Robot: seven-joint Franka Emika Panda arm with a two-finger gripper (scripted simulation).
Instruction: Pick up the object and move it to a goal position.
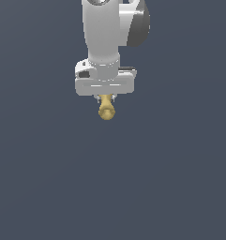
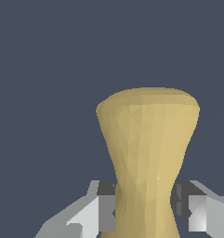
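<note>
The object [image 1: 105, 109] is a small mustard-yellow piece with a flared, knobby end, hanging below the white gripper [image 1: 105, 99] in the exterior view. Its upper part is hidden inside the hand. In the wrist view the object [image 2: 147, 153] fills the middle, its narrow waist pinched between the two grey fingers [image 2: 106, 211] of the gripper [image 2: 148, 209]. The gripper is shut on the object, with pads touching both sides of the waist. No surface shows in contact with the flared end.
A uniform dark grey-blue background surrounds the arm [image 1: 105, 33] in both views. No other objects, containers or edges are visible, and no goal marker shows.
</note>
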